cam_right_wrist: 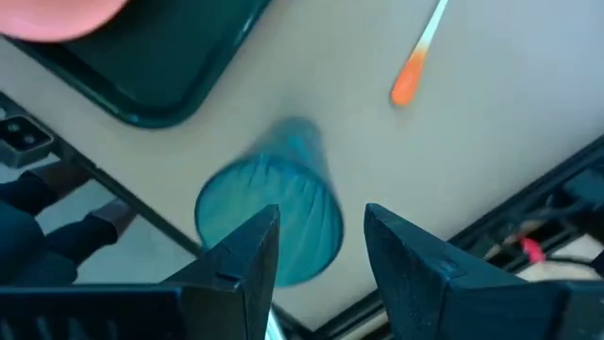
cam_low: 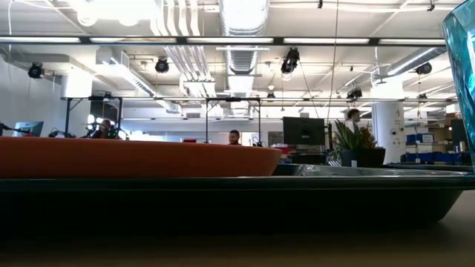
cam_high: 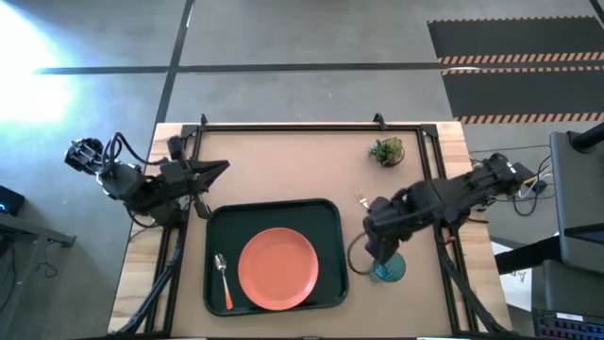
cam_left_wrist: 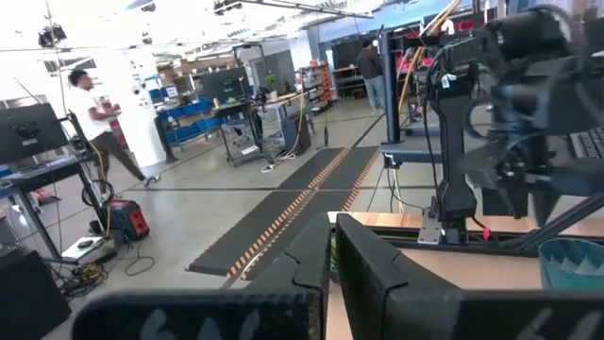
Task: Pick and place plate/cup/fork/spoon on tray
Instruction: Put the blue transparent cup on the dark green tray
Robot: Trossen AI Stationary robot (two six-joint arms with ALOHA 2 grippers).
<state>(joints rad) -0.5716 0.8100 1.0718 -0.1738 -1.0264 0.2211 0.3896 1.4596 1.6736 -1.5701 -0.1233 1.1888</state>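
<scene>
Two items on tray [cam_high: 213, 227]: plate [cam_high: 277, 267], spoon [cam_high: 223, 280] | right gripper [cam_right_wrist: 321, 247] spread open over cup [cam_right_wrist: 271, 222], empty, lined up for grasping

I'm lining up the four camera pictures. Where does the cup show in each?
High: cup right of the tray, under the right arm.
Low: far right edge.
Left wrist: lower right corner.
Right wrist: centre, just beyond the jaws.
Shared landmark: the tray, in all but left wrist.
</scene>
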